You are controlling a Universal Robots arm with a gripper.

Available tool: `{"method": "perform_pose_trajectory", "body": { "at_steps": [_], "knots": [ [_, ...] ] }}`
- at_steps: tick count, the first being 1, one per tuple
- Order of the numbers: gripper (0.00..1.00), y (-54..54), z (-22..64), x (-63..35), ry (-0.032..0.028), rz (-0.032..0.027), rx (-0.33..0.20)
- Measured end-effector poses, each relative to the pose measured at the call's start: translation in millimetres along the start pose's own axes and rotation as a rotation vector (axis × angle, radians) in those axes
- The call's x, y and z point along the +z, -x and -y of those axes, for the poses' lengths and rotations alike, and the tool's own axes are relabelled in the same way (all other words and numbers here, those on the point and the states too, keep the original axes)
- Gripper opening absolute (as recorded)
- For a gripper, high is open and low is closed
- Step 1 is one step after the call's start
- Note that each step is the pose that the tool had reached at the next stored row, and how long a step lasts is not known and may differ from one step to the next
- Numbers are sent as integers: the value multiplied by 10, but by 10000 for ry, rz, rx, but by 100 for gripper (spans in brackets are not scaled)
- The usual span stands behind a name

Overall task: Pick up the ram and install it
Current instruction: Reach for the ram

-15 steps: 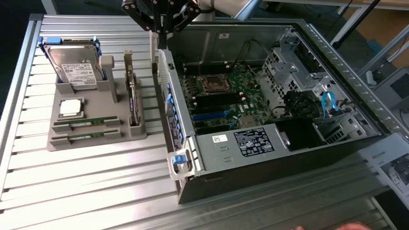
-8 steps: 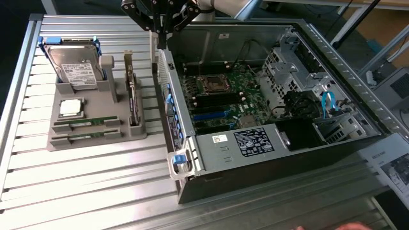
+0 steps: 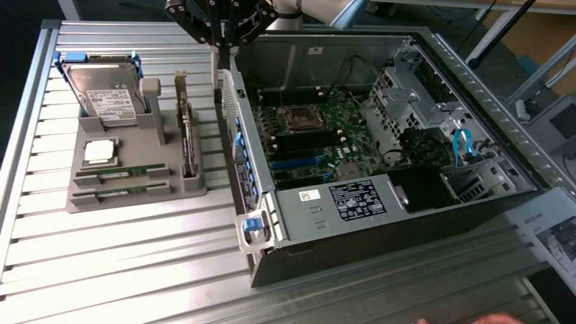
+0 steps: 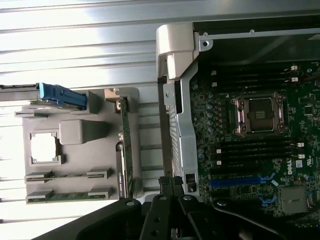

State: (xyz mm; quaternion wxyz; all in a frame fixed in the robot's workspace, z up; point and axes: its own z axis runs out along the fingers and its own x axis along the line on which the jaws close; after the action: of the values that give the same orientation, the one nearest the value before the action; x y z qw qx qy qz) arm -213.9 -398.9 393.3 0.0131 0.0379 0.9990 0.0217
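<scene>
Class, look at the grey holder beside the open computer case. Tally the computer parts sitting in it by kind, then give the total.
Hard drive: 1
Processor chip: 1
Ram sticks: 2
Expansion card: 1
Total: 5

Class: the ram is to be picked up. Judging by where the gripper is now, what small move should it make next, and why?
Probably a sideways shift toward the exterior view's left, to bring the gripper over the holder. It hangs shut and empty above the case wall, while both ram sticks lie in the holder's slots, well off to that side.
</scene>
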Motion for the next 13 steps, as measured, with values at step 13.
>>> {"method": "perform_pose_trajectory", "body": {
  "at_steps": [13],
  "knots": [
    [10, -157, 12, -4, 0, 3, 0]
  ]
}}
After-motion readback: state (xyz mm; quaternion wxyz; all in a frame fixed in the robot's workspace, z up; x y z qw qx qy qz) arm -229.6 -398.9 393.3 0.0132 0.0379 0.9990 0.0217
